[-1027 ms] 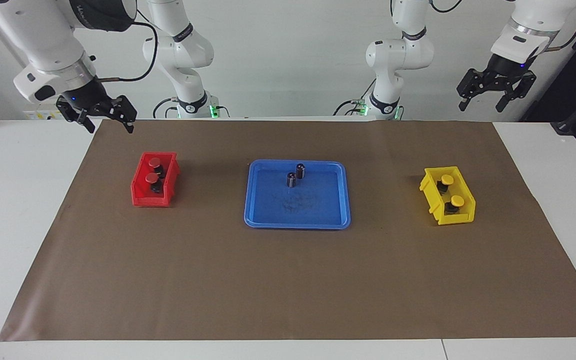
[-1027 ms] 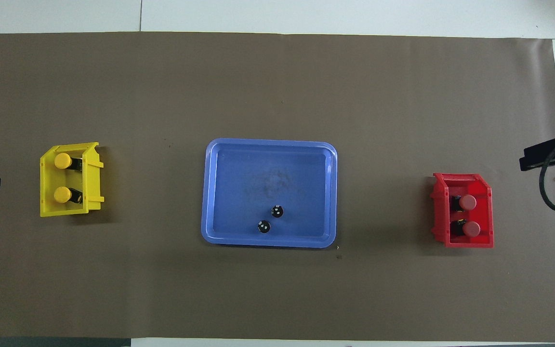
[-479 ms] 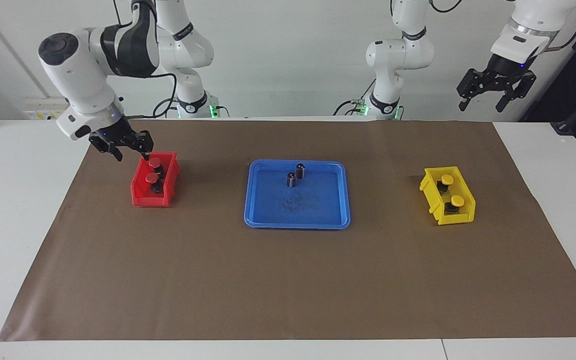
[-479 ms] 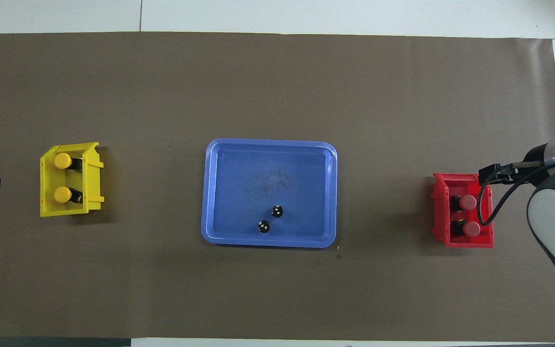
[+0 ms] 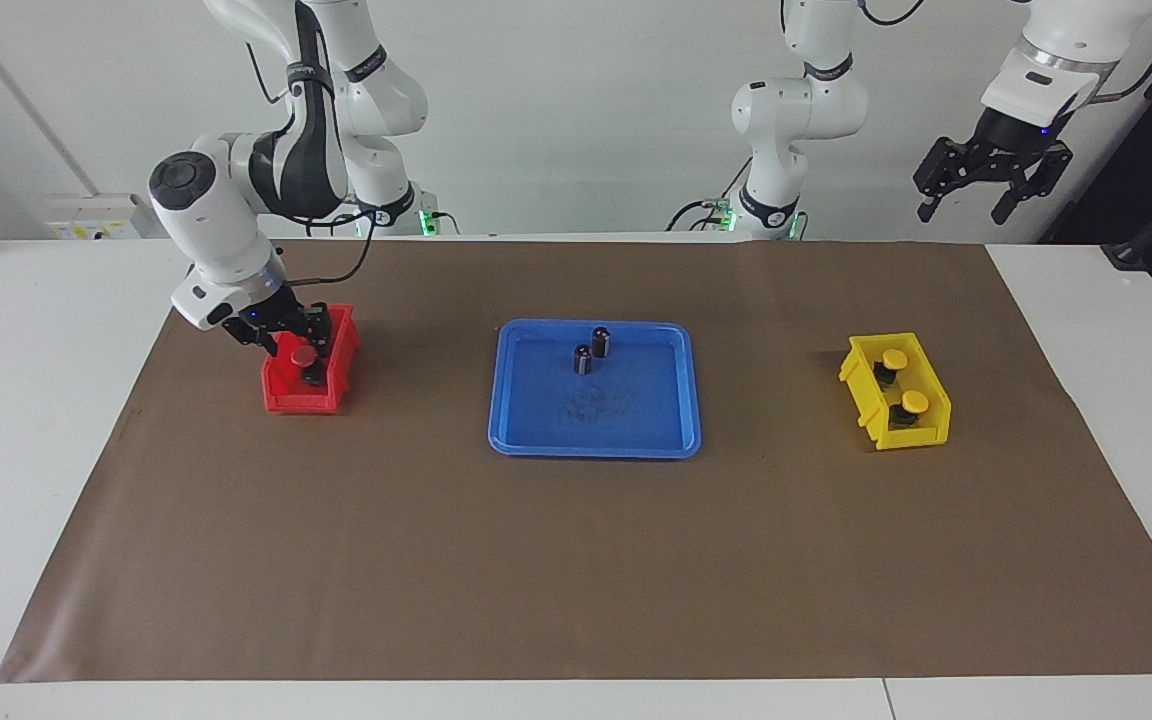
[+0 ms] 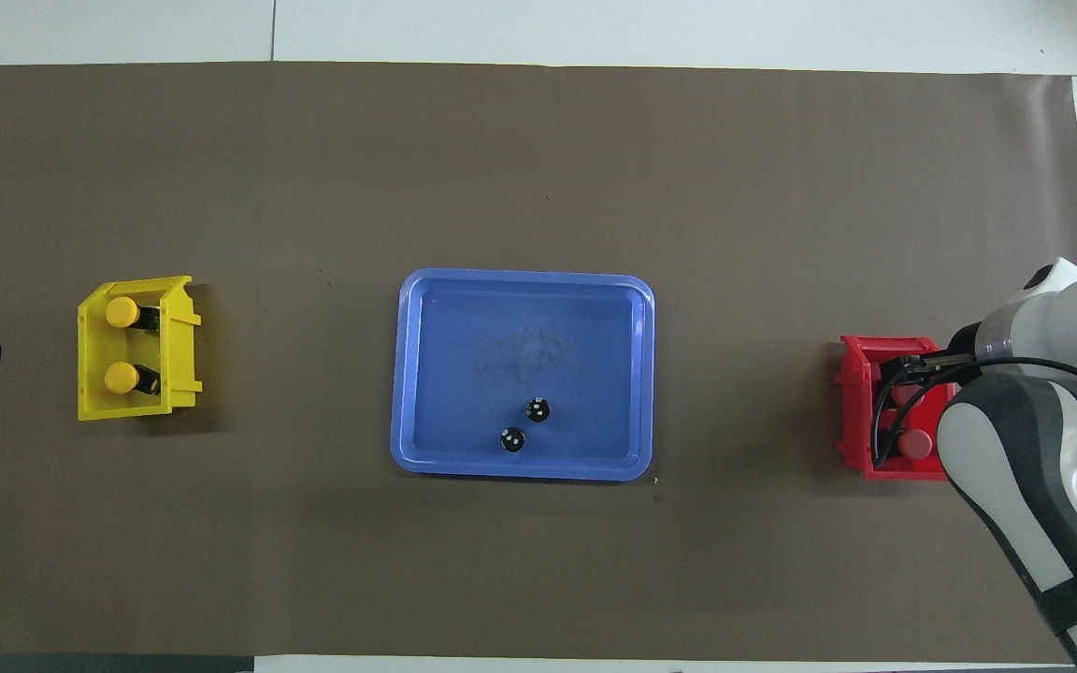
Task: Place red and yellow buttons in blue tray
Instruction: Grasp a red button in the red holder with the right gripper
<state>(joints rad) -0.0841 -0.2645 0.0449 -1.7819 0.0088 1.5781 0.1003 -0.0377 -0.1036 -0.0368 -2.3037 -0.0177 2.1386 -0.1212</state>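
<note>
Two red buttons are in the red bin (image 5: 288,400). One cap (image 5: 304,355) shows in the facing view; the one nearer to the robots is hidden by my right gripper (image 5: 296,335). That gripper is open and low over the bin, its fingers spread at the rim; I cannot tell whether it touches a button. The overhead view shows the gripper (image 6: 917,366) and both red caps, one partly covered. Two yellow buttons (image 5: 894,359) (image 5: 914,402) stand in the yellow bin (image 5: 864,400). The blue tray (image 5: 536,445) lies mid-table. My left gripper (image 5: 966,205) waits raised and open.
Two dark cylinders (image 5: 583,360) (image 5: 601,342) stand in the blue tray, in the part nearer to the robots. The red bin is at the right arm's end of the brown mat (image 5: 576,560), the yellow bin at the left arm's end.
My right arm has come almost straight down, bringing its gripper from high to low over the red bin. The left arm has not moved.
</note>
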